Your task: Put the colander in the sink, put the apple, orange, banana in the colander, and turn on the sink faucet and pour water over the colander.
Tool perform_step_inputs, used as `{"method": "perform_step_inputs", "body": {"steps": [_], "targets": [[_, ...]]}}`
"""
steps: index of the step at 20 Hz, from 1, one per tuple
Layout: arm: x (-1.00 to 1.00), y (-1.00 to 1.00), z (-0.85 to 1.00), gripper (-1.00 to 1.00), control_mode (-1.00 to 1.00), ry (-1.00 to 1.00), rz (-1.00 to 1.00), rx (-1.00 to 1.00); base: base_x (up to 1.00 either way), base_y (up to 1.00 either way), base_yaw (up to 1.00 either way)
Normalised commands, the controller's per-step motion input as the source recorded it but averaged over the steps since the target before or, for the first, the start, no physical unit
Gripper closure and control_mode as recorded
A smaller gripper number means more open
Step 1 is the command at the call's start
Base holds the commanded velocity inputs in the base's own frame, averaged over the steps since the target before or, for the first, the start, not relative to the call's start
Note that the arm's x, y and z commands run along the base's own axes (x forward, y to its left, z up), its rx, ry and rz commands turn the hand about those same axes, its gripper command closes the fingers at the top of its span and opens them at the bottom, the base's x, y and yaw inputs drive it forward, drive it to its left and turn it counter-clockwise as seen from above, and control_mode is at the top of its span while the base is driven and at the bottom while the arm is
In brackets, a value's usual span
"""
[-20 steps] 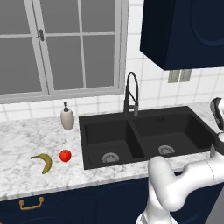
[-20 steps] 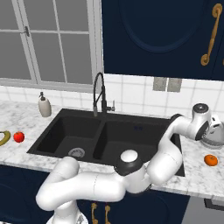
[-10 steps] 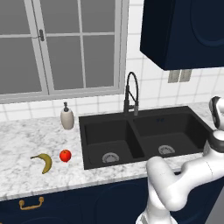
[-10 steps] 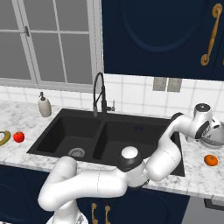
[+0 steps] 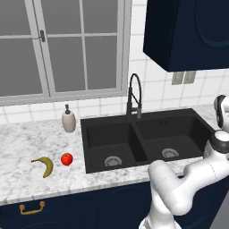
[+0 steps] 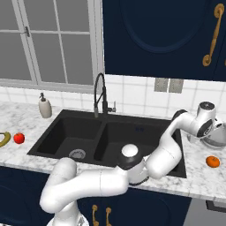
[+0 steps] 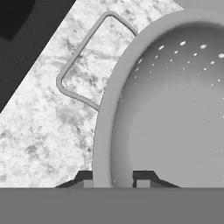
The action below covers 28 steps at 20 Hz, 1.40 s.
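Observation:
The silver colander (image 7: 175, 109) stands on the marble counter right of the black sink (image 6: 53, 148), and its rim runs up between my fingertips. My gripper (image 7: 113, 177) straddles that rim, one finger (image 7: 84, 177) outside and the other inside the bowl. The jaws are narrow, with a small gap still showing on the inner side. From the right base view the colander (image 6: 217, 137) sits partly behind my hand. The orange (image 6: 212, 161) lies just in front of it. The apple (image 5: 66, 159) and banana (image 5: 44, 164) lie on the counter left of the sink. The faucet (image 5: 134, 96) stands behind the divider, with no water running.
A beige soap dispenser (image 5: 68, 120) stands at the sink's back left corner. A thin wire handle loop (image 7: 83, 57) juts from the colander over the counter toward the sink. Dark wall cabinets hang above the right side.
The arm has hardly moved. The hand stays down at the colander, shifted very slightly. The fruit has not moved.

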Motion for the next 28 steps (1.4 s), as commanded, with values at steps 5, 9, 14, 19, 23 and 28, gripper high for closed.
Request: {"method": "perform_step_inputs", "body": {"steps": [5,9,14,19,23,28], "targets": [[-0.57,0.67,0.01,1.00,-1.00,-0.15,0.00,0.00,0.00,0.00,0.00],[-0.95,0.90,0.00,1.00,-1.00,-0.23,0.01,0.00,0.00,0.00,0.00],[-1.00,1.00,-0.01,1.00,-1.00,-0.36,0.08,-0.12,0.00,0.00,0.00],[-1.00,1.00,0.00,1.00,-1.00,-0.44,0.09,-0.19,0.00,0.00,0.00],[-1.00,1.00,0.00,1.00,-1.00,-0.36,0.07,-0.18,0.00,0.00,0.00],[-0.87,0.92,0.60,1.00,-1.00,-0.24,0.11,-0.10,0.00,0.00,0.00]]}}
